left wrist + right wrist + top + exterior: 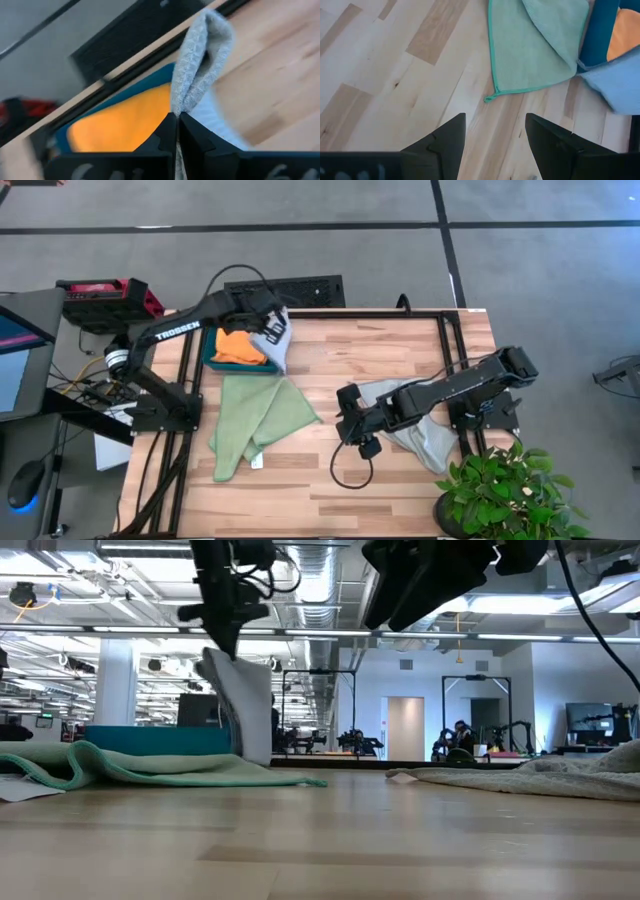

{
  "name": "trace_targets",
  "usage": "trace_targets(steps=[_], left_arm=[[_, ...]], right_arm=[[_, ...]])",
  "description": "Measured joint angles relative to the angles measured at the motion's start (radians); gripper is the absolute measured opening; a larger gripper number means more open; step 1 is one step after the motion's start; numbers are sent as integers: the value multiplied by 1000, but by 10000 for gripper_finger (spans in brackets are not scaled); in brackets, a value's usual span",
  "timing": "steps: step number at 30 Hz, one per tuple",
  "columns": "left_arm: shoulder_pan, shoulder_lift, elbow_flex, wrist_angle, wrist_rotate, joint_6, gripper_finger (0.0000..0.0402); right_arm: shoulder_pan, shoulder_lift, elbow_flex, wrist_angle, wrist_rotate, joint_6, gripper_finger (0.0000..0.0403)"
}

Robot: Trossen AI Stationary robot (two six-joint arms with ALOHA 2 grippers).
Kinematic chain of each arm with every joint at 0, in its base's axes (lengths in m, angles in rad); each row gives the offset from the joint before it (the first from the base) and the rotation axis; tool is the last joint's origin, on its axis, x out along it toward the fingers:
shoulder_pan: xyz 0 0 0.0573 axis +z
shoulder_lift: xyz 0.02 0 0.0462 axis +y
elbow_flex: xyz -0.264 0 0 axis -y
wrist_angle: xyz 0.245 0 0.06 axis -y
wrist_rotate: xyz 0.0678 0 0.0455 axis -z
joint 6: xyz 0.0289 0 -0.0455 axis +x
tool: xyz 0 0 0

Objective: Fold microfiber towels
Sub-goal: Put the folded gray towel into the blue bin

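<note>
My left gripper [262,317] is shut on a pale grey towel [276,338] over the right end of the dark teal tray [210,358]. An orange towel [240,346] lies in that tray. The light green towel [255,420] lies partly folded on the table in front of the tray, with a small white tag at its near edge. My right gripper [356,426] hovers open above bare wood at mid-table. A second grey towel [425,435] lies crumpled under the right arm. My left gripper pinches a bunched fold of the grey towel [181,102] between its two shut fingers [165,131], several layers together. The fingers slant down from the table's left. The towel hangs below them [245,710], its lower end down by the tray's right edge; whether it rests there I cannot tell.
A black grille [285,288] lies past the table's far edge, behind the tray. A potted plant [505,490] stands at the near right corner. The right arm's own black cable [350,475] loops in the air above the wood at the right gripper. Open wood lies between the green towel and the right arm.
</note>
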Motion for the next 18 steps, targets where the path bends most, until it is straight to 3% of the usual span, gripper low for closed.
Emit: trace_targets(steps=[8,18], left_arm=[[31,7,-9,-230,-164,-124,0],[81,41,-9,-269,-223,-151,0]], right_arm=[[-10,0,0,0,0,8,230],[-14,0,0,0,0,10,230]])
